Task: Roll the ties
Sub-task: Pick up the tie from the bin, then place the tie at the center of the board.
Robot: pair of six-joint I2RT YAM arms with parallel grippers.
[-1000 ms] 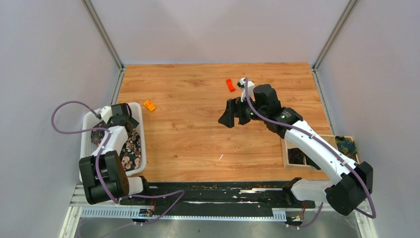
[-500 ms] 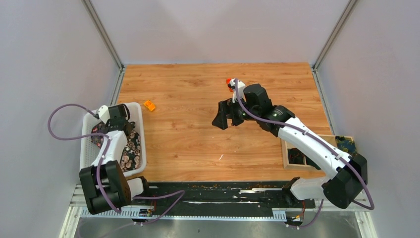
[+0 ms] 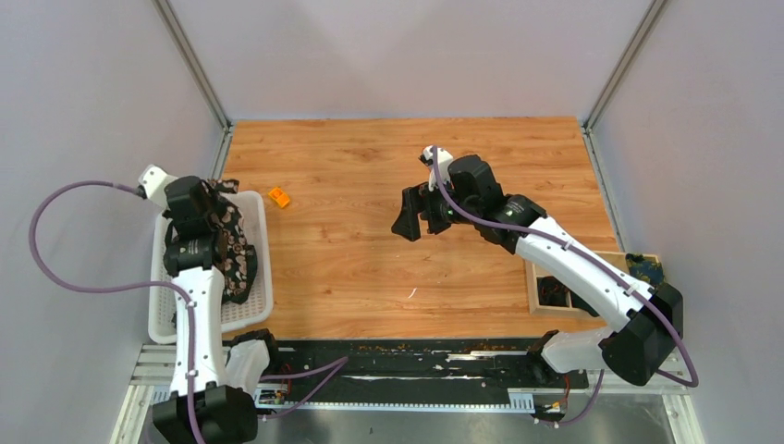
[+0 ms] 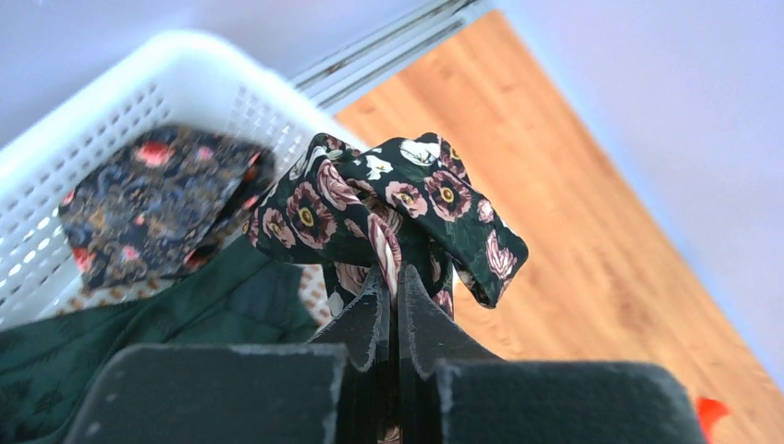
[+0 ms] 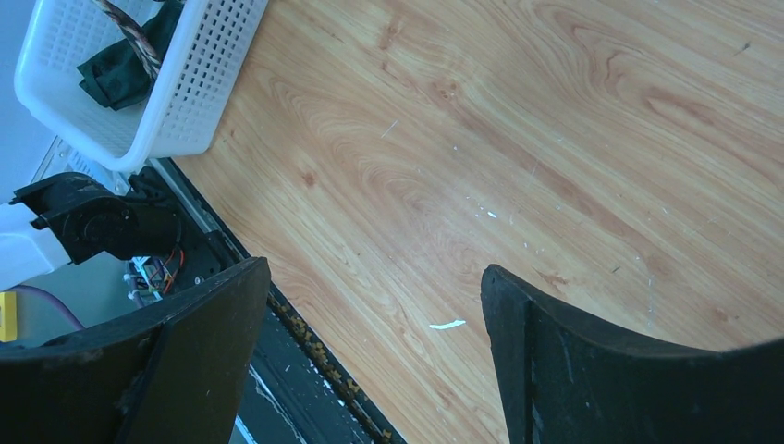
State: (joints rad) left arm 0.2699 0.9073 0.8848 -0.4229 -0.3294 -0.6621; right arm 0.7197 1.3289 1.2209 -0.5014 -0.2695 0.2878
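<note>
From above: left gripper (image 3: 214, 199) raised over the white basket (image 3: 262, 296), floral tie (image 3: 236, 259) hanging into it; right gripper (image 3: 408, 222) spread wide mid-table

Left wrist only: fingers (image 4: 370, 314) pinched on a tie fold, teal tie (image 4: 185, 324) beneath

Right wrist: fingers apart above the table (image 5: 508, 139)

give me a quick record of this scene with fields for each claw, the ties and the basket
left claw: shut on the floral tie, its fold held over the basket
right claw: open, empty, above the table
basket: white, holds a dark patterned tie and a green tie
loose item: orange block on the table
</note>
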